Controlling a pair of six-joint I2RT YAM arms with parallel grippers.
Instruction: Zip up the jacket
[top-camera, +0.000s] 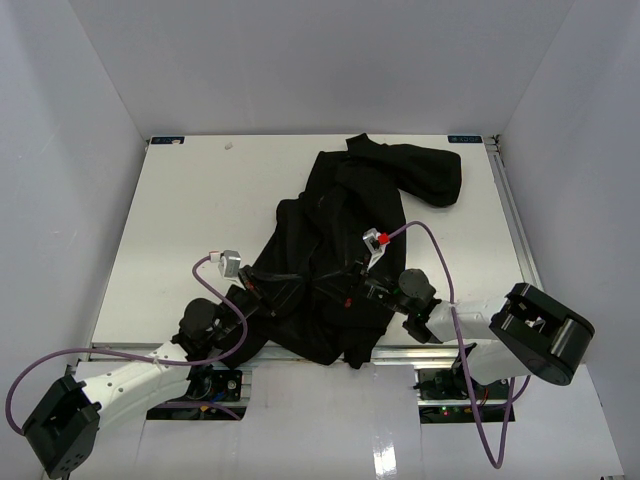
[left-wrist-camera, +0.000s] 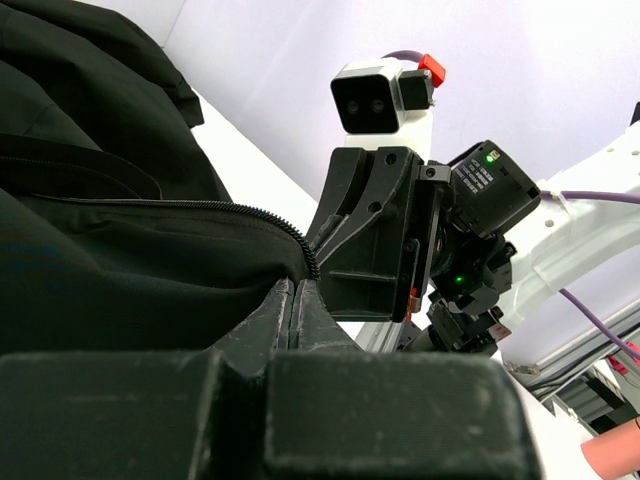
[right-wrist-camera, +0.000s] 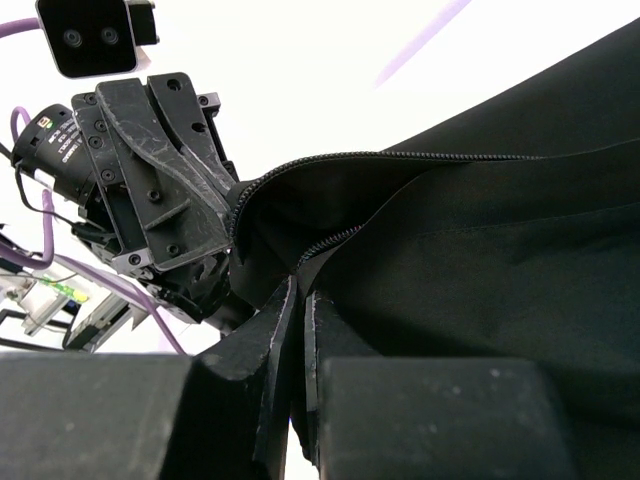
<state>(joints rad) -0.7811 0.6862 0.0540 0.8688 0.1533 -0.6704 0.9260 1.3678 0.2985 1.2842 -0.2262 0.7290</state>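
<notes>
Both of my grippers are clamped on cloth. In the top view, my left gripper (top-camera: 262, 288) and my right gripper (top-camera: 352, 290) sit close together at the near hem of the jacket (top-camera: 345, 200). It lies crumpled on the table (top-camera: 170, 220), stretching from the near edge toward the far right corner, with a sleeve bunched at the far end.

From my left wrist, my fingers are pressed together on a fold of black fabric. The fold sits directly below the spot where a row of zipper teeth (left-wrist-camera: 230, 208) curves down. My right gripper faces mine from just across, at that same end of the teeth.

From my right wrist, my fingers are pinched shut on a thin edge of fabric. Two rows of teeth part near my fingertips, one arching up toward my left gripper, so the front is open here. I cannot make out the slider.

I judge the jacket light, limp and a little slick. It will sag and fold wherever I am not holding it, but it is in no way fragile. The best hold is on the hem right beside the teeth, one gripper per side, pulling gently apart so the track lies straight. The slider tab will be small, so it needs a fingertip pinch, and the cloth below it must stay taut.
</notes>
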